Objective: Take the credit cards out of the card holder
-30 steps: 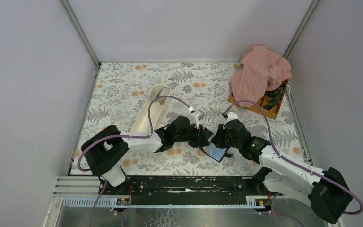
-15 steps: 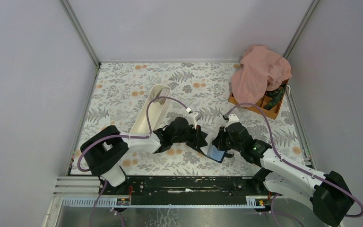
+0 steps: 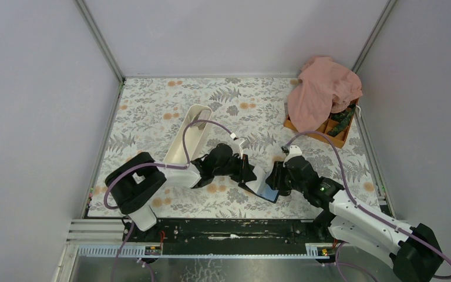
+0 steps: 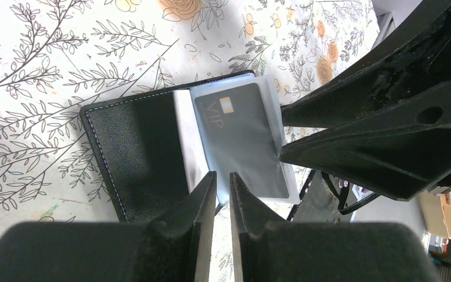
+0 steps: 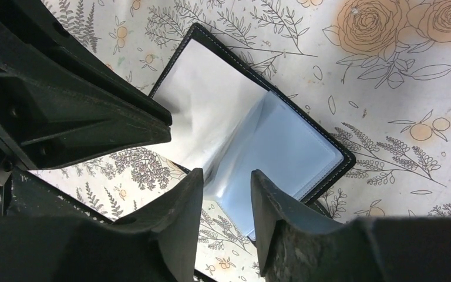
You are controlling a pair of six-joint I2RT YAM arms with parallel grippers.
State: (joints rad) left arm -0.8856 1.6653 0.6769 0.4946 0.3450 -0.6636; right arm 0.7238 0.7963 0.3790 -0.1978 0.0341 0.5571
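Floral-patterned table (image 3: 152, 111), grey walls on three sides. One black card holder (image 3: 263, 189) lies open on the table near the front edge, between the two grippers. Its clear sleeve holds a dark card (image 4: 241, 135) marked VIP. The left gripper (image 4: 222, 183) has its fingers nearly together, a thin slit at the sleeve's edge; grip cannot be told. The right gripper (image 5: 225, 176) has its fingers apart, astride a raised sleeve leaf. One white tray (image 3: 189, 138) beside the left arm. One pink cloth (image 3: 323, 88) over an orange box (image 3: 336, 134), far right.
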